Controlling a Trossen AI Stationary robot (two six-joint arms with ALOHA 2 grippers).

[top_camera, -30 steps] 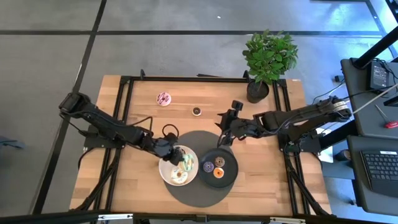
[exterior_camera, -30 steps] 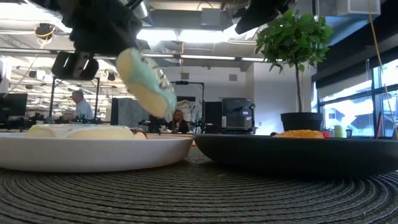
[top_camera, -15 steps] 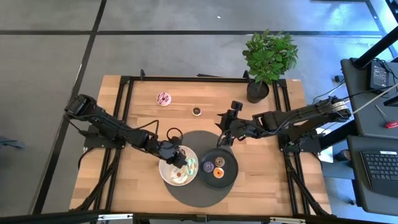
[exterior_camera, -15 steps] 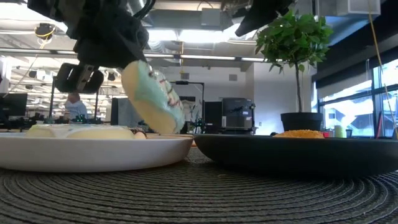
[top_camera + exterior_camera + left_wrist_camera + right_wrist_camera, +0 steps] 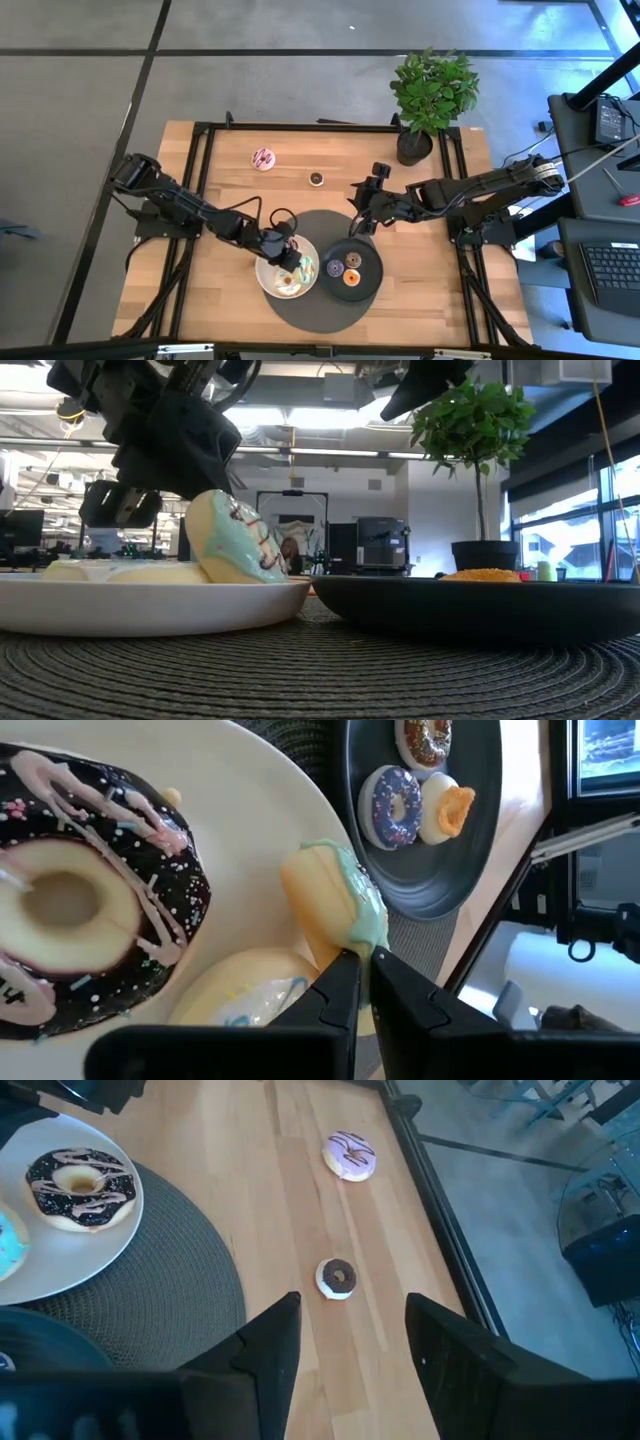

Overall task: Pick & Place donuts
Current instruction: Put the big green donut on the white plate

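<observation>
Table: I am looking down on a light wooden plank tabletop (image 5: 230, 290) in a black metal frame, standing on a grey tiled floor.
Mat: a round dark grey woven placemat (image 5: 322, 226) is lying at the table's middle-front, carrying both plates.
White plate: the round white plate (image 5: 235, 840) is sitting on the mat's left part, holding a chocolate-iced donut with pink drizzle and sprinkles (image 5: 85, 910) and a cream-iced donut (image 5: 245, 985) beside it.
Left gripper: my left gripper (image 5: 362, 982) is reaching over the white plate, its fingers pinched narrowly on the edge of a green-iced ring donut (image 5: 232, 550).
Green donut: it is standing tilted on edge with its lower rim touching the white plate, leaning against the cream one.
Black plate: the round black plate (image 5: 372, 280) is sitting just right of the white one, carrying mini donuts in purple (image 5: 392, 802), orange (image 5: 455, 808) and brown (image 5: 425, 740).
Right gripper: my right gripper (image 5: 345, 1345) is hanging partly open and empty above the bare wood behind the mat.
Loose donuts: a pink-iced donut with dark drizzle (image 5: 350, 1156) and a small chocolate-topped mini donut (image 5: 337, 1277) are lying on the wood near the back, apart from each other.
Plant: a leafy green plant in a dark pot (image 5: 432, 95) is standing at the back right corner.
Room: beyond the table I am seeing an open office with ceiling strip lights, desks and monitors.
</observation>
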